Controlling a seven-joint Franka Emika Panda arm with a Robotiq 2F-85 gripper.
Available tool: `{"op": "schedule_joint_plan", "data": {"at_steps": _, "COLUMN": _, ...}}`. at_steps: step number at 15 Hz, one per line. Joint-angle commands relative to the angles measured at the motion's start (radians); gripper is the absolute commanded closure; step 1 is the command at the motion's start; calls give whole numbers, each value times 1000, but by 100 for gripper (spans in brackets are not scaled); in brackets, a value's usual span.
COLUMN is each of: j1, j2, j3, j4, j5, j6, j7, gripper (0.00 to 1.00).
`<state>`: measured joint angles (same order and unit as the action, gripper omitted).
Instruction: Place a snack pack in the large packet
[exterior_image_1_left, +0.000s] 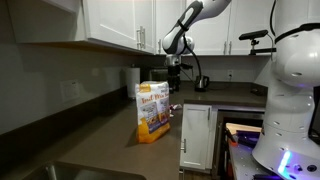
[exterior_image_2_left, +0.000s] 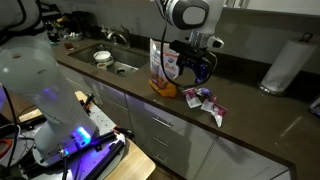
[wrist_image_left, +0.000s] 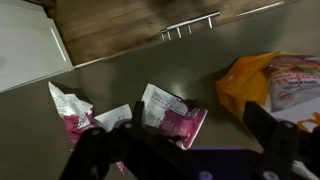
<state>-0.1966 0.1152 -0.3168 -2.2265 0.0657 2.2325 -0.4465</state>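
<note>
The large packet stands upright on the dark counter: yellow-orange with a white upper part. It also shows in an exterior view and at the right edge of the wrist view. Pink-and-white snack packs lie flat on the counter beside it. In the wrist view one snack pack lies below the jaws and another lies to the left. My gripper hovers above the counter next to the large packet, over the snack packs. Its fingers are spread wide and empty.
A sink with a bowl in it lies further along the counter. A paper towel roll stands at the far side. A kettle is at the back. Wall cabinets hang above; drawers sit below the counter edge.
</note>
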Motion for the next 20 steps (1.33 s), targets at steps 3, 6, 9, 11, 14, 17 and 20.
{"op": "schedule_joint_plan", "data": {"at_steps": 3, "j1": -30, "j2": 31, "j3": 44, "j4": 13, "j5": -24, "j6": 28, "j7": 17, "gripper": 0}}
{"op": "schedule_joint_plan", "data": {"at_steps": 6, "j1": -54, "j2": 91, "j3": 42, "j4": 61, "j5": -13, "j6": 46, "j7": 7, "gripper": 0}}
{"op": "schedule_joint_plan", "data": {"at_steps": 9, "j1": -99, "j2": 162, "j3": 38, "j4": 134, "j5": 10, "j6": 45, "j7": 3, "gripper": 0}}
{"op": "schedule_joint_plan", "data": {"at_steps": 11, "j1": -135, "j2": 211, "j3": 41, "j4": 187, "j5": 28, "j6": 37, "j7": 8, "gripper": 0}}
{"op": "schedule_joint_plan", "data": {"at_steps": 14, "j1": -179, "j2": 287, "j3": 45, "j4": 233, "j5": 24, "j6": 55, "j7": 26, "gripper": 0}}
{"op": "schedule_joint_plan", "data": {"at_steps": 17, "j1": -217, "j2": 362, "j3": 57, "j4": 273, "j5": 32, "j6": 80, "j7": 45, "gripper": 0}}
{"op": "schedule_joint_plan", "data": {"at_steps": 20, "j1": -247, "j2": 428, "j3": 79, "j4": 305, "j5": 38, "j6": 119, "j7": 65, "gripper": 0}}
